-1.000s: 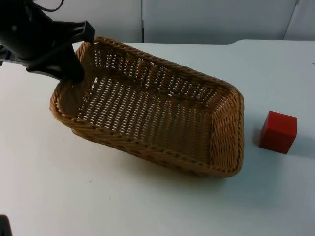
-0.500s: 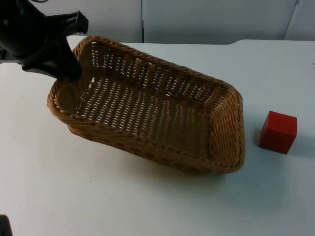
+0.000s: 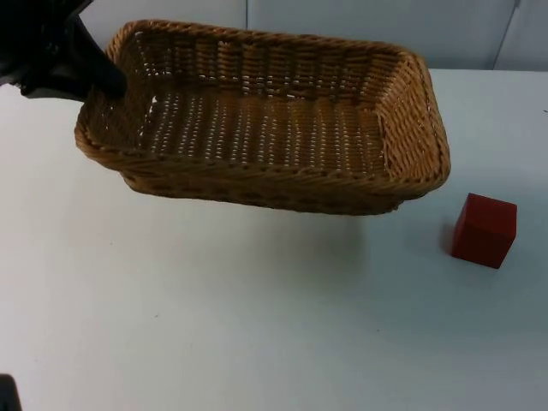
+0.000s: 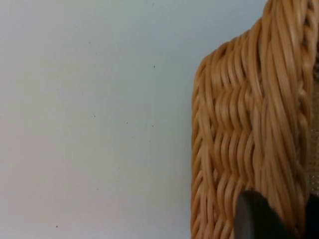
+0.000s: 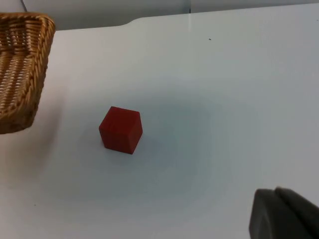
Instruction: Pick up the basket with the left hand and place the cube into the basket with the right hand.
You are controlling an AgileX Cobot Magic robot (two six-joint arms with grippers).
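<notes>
- Your left pincer (image 3: 101,79) clenched the rectangular woven wicker basket (image 3: 265,120) by its end rim, clear above the white desk (image 3: 214,325); holding it level mattered.
- The small red cube (image 3: 485,229) sat on the desk beside the basket; your right pincer (image 5: 284,214) waited well off, shut and empty.

Left claw (image 3: 110,79) sits at the basket (image 3: 257,120) left end wall; it grips the rim. In the left wrist view most of the basket is cut off. Right claw (image 5: 284,214): one dark fingertip at the frame edge, closed.
</notes>
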